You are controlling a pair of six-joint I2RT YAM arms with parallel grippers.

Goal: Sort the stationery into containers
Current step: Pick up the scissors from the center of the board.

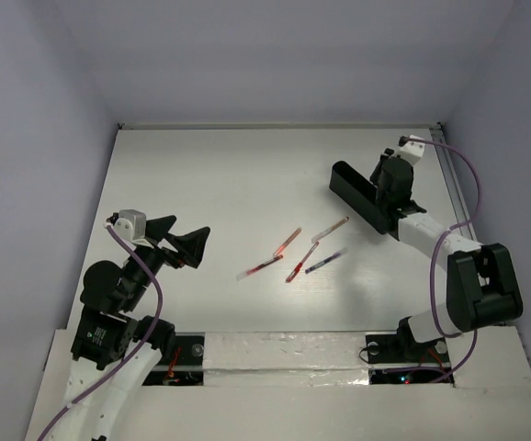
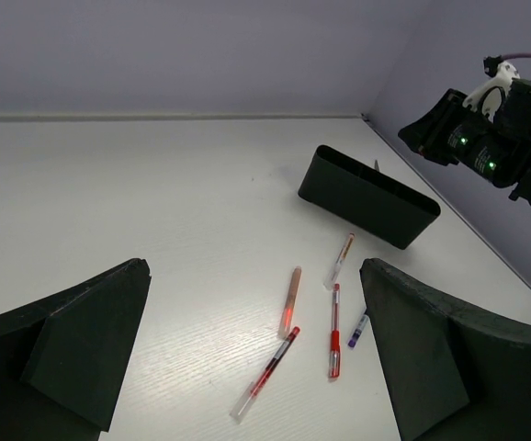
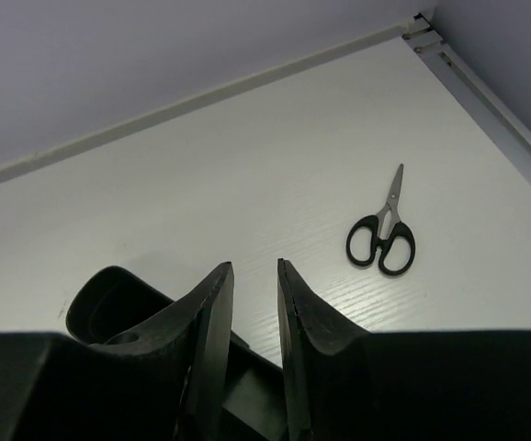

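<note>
Several pens lie loose mid-table: three red ones (image 1: 287, 243) (image 1: 259, 268) (image 1: 302, 262), a pale one (image 1: 330, 227) and a dark blue-purple one (image 1: 325, 262). The left wrist view shows them too, a red pen (image 2: 334, 342) and the purple pen (image 2: 358, 329) among them. The black tray (image 1: 353, 188) stands at the back right. My right gripper (image 1: 387, 188) hovers over it, empty, its jaws a narrow gap apart (image 3: 254, 266). Black-handled scissors (image 3: 382, 239) lie on the table beyond the tray (image 3: 100, 299). My left gripper (image 1: 187, 243) is wide open and empty (image 2: 254, 266), left of the pens. No eraser shows.
Grey walls close the table at the back and sides. A metal rail (image 3: 486, 92) runs along the right edge near the scissors. The right arm (image 2: 495, 138) hangs over the tray's far end in the left wrist view.
</note>
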